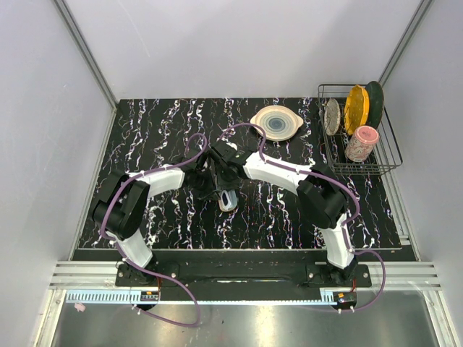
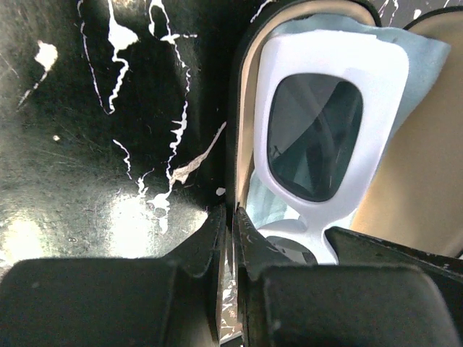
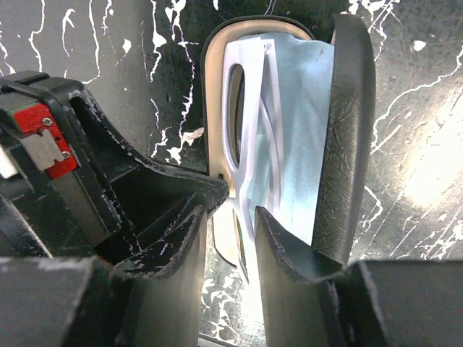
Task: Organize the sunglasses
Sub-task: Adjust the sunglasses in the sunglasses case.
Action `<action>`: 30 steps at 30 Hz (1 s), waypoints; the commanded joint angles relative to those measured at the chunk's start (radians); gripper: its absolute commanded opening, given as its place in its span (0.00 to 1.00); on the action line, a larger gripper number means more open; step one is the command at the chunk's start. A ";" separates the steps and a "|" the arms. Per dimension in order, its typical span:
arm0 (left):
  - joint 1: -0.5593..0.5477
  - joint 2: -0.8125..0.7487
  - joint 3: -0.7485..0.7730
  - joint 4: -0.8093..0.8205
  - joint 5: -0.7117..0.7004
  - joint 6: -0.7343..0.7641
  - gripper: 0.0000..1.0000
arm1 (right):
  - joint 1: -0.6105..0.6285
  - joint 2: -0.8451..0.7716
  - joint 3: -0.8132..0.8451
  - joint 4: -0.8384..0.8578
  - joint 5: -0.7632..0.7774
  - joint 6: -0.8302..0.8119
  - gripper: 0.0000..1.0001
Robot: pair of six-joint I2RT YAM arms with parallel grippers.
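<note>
The sunglasses [image 2: 318, 137] are laid on the cloth [image 3: 300, 130] inside the open case [image 3: 347, 144], near the tabletop's [image 1: 159, 123] middle. The case rim is pinched by the left claw [image 2: 230, 231]. The right claw [image 3: 230, 238] is narrowly parted around the frame (contact unclear). The sunglasses could be dragged out if a finger is snagged.

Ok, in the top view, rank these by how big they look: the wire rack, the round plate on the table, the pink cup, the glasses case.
1. wire rack
2. round plate
3. pink cup
Unranked: glasses case, mostly covered, only one end shows.
</note>
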 commanded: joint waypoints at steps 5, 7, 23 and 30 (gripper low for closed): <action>-0.003 -0.034 -0.009 0.031 0.005 -0.011 0.07 | 0.004 -0.064 0.012 0.003 0.140 0.003 0.38; -0.004 -0.037 -0.009 0.029 0.005 -0.012 0.08 | 0.004 -0.077 0.001 0.007 0.160 0.008 0.37; -0.003 -0.035 -0.010 0.037 0.013 -0.019 0.11 | 0.021 -0.078 -0.033 0.052 0.232 -0.065 0.46; -0.003 -0.031 -0.016 0.057 0.035 -0.032 0.09 | 0.027 -0.035 -0.026 0.029 0.226 -0.080 0.45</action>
